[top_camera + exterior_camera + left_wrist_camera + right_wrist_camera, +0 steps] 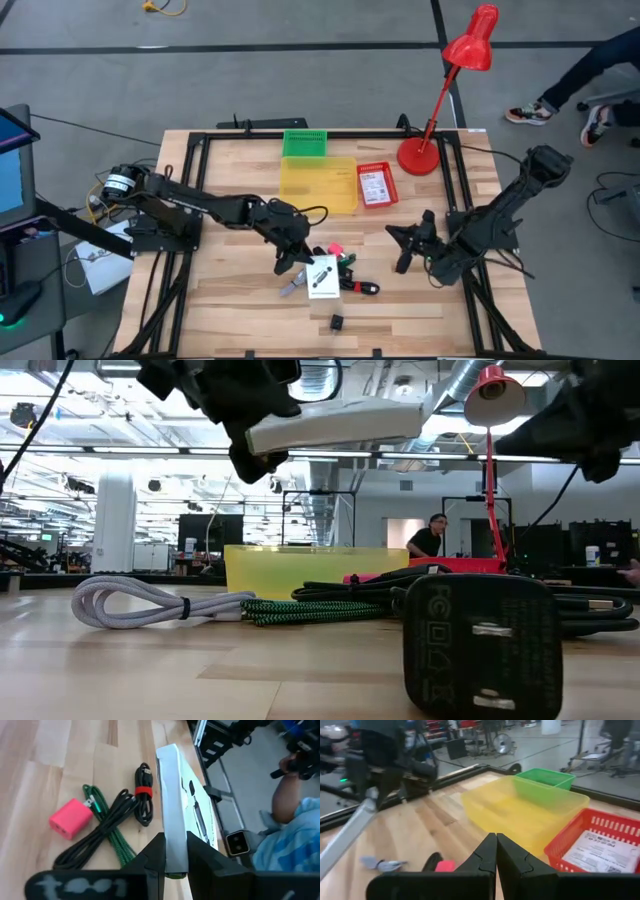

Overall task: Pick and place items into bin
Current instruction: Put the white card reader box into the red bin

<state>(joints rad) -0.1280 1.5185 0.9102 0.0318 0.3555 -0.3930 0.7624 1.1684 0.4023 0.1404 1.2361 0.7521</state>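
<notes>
My left gripper (292,258) is near the table's middle, shut on a white carded package (322,275) with black parts. In the low view the package (335,422) is high above the table. Below it lie a pink charger (70,818), a green braided cable (112,840) and a black cable (132,805) with a red strap (365,288). A black plug adapter (337,322) stands near the front edge. My right gripper (404,250) is at the right of the table, shut and empty; its own view shows its fingers (496,855) closed together. My left gripper pinches one end of the white package (172,857) between its two fingers, one on each face of the card. The fingers come slanting from the table's left. The package sticks out past the fingertips, about level and lifted clear of the table (335,422).
A yellow bin (318,183), a green bin (304,143) and a red basket (377,185) holding a card stand at the far middle. A red desk lamp (420,155) stands at the far right. A white coiled cable (130,603) lies near the front. A person shows beyond the table.
</notes>
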